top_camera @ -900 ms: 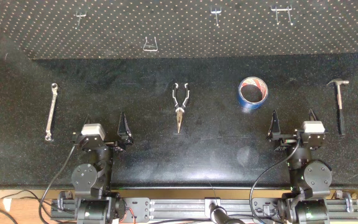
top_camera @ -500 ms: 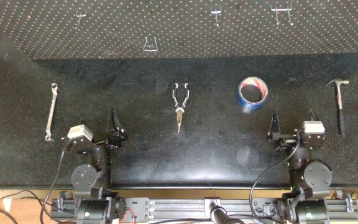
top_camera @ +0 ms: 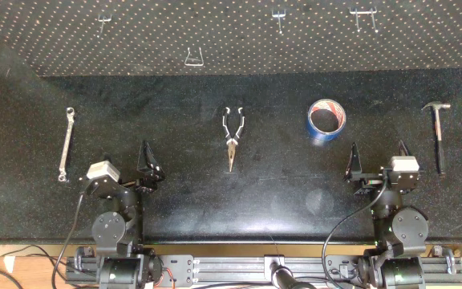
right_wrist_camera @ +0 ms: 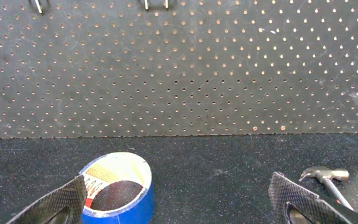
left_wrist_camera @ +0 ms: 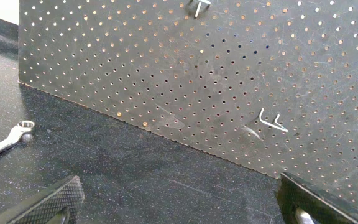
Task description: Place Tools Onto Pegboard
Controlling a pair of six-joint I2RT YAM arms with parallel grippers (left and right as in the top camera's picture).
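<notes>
A silver wrench (top_camera: 66,144) lies at the table's left; its ring end (left_wrist_camera: 25,127) also appears in the left wrist view. Pliers (top_camera: 232,136) with white handles lie in the middle. A blue tape roll (top_camera: 326,120) sits right of centre, also in the right wrist view (right_wrist_camera: 118,189). A hammer (top_camera: 437,132) lies at the far right, its head (right_wrist_camera: 325,175) in the right wrist view. My left gripper (top_camera: 126,160) stands open near the wrench, turned toward the left. My right gripper (top_camera: 378,152) stands open between tape and hammer. The pegboard (top_camera: 231,36) stands behind.
Metal hooks hang on the pegboard: a triangular loop (top_camera: 193,58), a small hook (top_camera: 104,20), a hook (top_camera: 278,15) and a double hook (top_camera: 363,16). The black mat (top_camera: 231,193) has free room between the arms.
My left arm has swung to the left, so its gripper now points more toward the wrench. The right arm and all tools stayed put.
</notes>
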